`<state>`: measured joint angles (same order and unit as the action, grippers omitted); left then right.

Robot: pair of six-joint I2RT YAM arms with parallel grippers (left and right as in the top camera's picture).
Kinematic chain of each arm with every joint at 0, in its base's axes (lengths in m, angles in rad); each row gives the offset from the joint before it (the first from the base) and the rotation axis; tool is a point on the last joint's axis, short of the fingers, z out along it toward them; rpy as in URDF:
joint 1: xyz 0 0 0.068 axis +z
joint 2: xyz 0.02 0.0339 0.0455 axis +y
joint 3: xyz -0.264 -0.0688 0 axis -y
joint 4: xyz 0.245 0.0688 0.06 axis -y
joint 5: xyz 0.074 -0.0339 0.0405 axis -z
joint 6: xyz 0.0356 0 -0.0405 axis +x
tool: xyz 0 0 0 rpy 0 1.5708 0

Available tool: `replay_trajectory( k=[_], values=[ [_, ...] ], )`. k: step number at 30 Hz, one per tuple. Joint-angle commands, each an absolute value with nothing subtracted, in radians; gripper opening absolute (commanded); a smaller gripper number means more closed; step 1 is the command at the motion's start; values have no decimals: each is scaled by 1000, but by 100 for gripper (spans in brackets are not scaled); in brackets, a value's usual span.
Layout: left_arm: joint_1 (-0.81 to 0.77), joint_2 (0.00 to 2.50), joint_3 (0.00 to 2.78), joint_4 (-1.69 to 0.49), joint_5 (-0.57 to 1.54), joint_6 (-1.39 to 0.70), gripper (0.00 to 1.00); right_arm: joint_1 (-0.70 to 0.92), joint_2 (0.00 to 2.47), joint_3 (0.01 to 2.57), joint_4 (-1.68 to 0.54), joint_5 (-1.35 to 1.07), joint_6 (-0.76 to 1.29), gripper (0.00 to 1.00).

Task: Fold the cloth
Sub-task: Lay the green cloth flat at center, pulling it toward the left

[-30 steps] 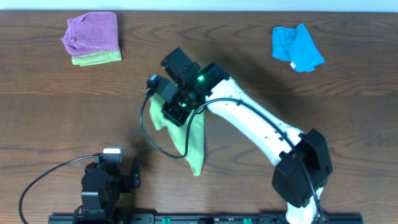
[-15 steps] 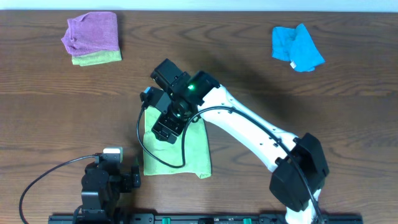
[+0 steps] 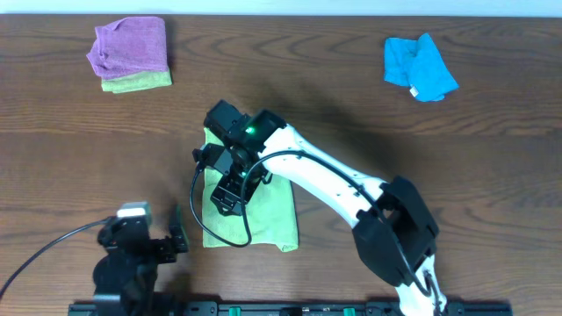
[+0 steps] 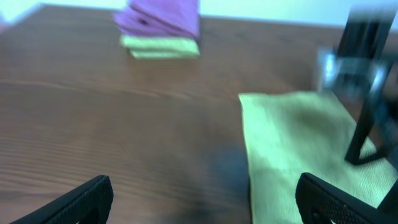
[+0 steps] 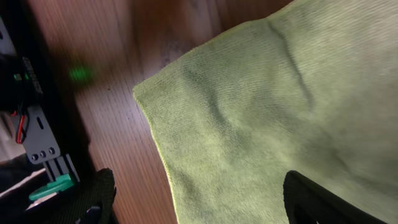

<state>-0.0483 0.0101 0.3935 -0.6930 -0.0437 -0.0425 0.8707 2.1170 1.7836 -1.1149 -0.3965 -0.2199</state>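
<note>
Right wrist: right gripper (image 5: 198,186) splayed wide above cloth (image 5: 261,106).

- Overhead: fixed above the bench (image 3: 474,149), facing straight down. Far enough to take in the whole cloth (image 3: 277,215) and the purple cloth (image 3: 130,42) up and left of it.
- Left wrist: low over the bench, just short of the cloth, facing across its left edge toward the purple cloth. Blurred. Left fingers (image 4: 87,196) sit in the lower corners.
- Right wrist: close above the cloth, facing down at one corner. Right fingers (image 5: 93,193) sit in the lower corners.
- Shared: the cloth in all three views; the purple cloth in overhead and left wrist.
</note>
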Motion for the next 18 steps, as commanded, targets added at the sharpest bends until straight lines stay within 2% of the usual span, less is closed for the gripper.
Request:
replay_trajectory(
  k=[1,12,18],
  values=[
    [-44,6,495,-726,-167,-75,95,893,2146,1781,-1118,-427,-237,86],
    [-44,15,553,-828,-160,-208,95,970,2227,1769,-1109,-427,-233,87],
    [-44,37,553,-826,-57,-210,95,1006,2277,1769,-1082,-427,-213,88]
  ],
)
